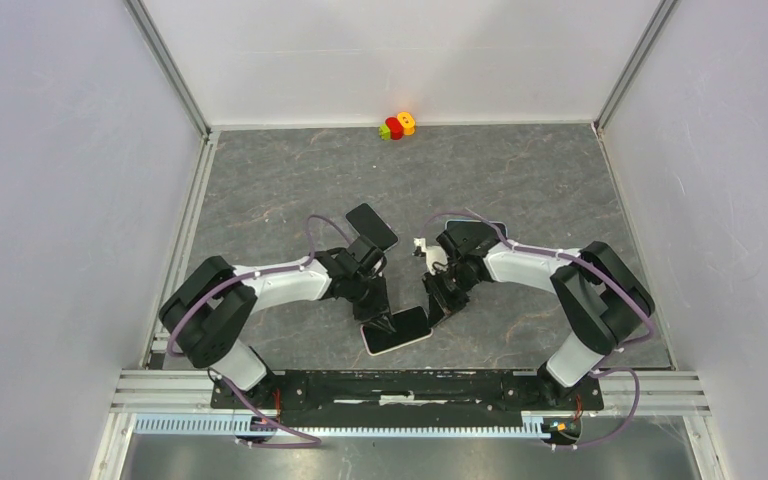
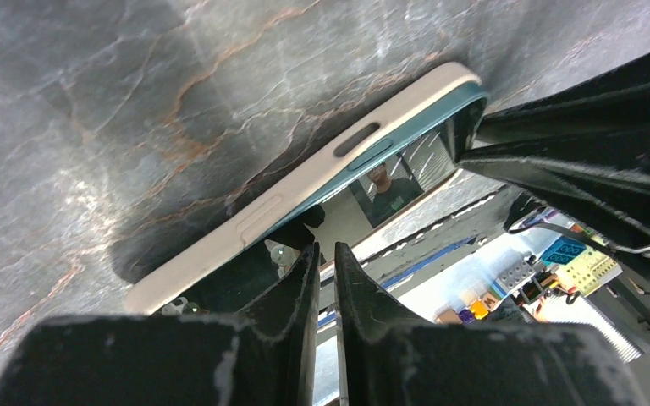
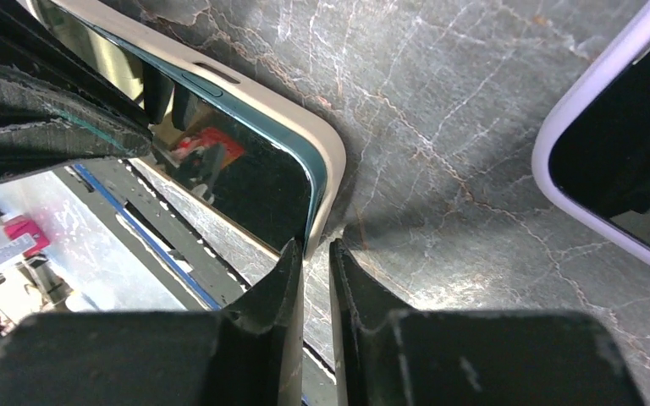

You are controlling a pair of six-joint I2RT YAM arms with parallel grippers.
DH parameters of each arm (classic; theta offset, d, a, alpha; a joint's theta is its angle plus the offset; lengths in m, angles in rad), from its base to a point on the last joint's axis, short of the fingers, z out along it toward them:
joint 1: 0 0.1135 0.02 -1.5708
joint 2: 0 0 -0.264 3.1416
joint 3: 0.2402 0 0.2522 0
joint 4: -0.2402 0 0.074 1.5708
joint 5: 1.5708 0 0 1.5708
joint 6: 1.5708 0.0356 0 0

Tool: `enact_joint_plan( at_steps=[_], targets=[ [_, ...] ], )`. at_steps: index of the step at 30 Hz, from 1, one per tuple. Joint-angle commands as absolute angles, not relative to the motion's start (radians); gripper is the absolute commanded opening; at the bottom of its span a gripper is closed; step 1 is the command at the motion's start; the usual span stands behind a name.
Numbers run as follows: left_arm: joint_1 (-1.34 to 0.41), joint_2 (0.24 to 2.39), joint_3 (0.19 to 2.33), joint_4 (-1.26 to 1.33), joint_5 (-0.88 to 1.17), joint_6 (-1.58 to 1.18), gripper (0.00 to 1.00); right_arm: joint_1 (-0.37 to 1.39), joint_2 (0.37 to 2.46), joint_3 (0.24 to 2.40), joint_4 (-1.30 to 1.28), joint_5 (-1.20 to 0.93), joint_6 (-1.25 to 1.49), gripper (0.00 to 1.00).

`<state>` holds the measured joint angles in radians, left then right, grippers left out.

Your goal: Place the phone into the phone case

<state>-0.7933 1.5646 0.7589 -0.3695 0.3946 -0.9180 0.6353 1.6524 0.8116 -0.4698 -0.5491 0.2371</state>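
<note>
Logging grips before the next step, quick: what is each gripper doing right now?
Left gripper: shut, fingertips over the phone in its case, nothing visibly clamped.
Right gripper: shut at the case's corner, holding nothing visible.

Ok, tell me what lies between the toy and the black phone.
Nothing: the top view shows bare table between toy and black phone.

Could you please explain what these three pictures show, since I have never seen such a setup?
Two robot arms are bolted at the near edge of a grey marbled table. The wide picture looks down from above; the two close-ups come from cameras on each wrist. The left gripper and right gripper, fingers nearly together, press on a teal phone sitting in a cream case. Another phone lies farther back, and a small coloured toy sits by the far wall.
</note>
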Motion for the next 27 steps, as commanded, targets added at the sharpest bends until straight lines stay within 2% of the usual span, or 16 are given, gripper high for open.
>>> enact_joint_plan(
  at_steps=[1,5,10,12,19,21,27],
  targets=[
    [-0.798,1.619,0.809,-0.39,0.33,-0.882,0.18,0.672,1.714,0.767,-0.564,-0.168,0.141,0.17],
    [-0.804,1.648,0.839,-0.391,0.331,-0.884,0.18,0.698,1.701,0.801,-0.592,-0.09,0.123,0.16],
    [-0.813,1.68,0.876,-0.404,0.326,-0.88,0.18,0.692,1.644,0.835,-0.592,-0.157,0.128,0.21],
    [-0.818,1.691,0.897,-0.431,0.31,-0.87,0.17,0.671,1.617,0.84,-0.576,-0.229,0.143,0.26],
    [-0.823,1.729,0.95,-0.493,0.272,-0.838,0.12,0.568,1.564,0.829,-0.448,-0.521,0.206,0.54],
    [-0.824,1.743,0.963,-0.506,0.263,-0.831,0.11,0.549,1.574,0.82,-0.405,-0.575,0.219,0.58],
    [-0.828,1.776,0.991,-0.525,0.246,-0.82,0.09,0.535,1.628,0.788,-0.33,-0.684,0.256,0.56]
  ],
)
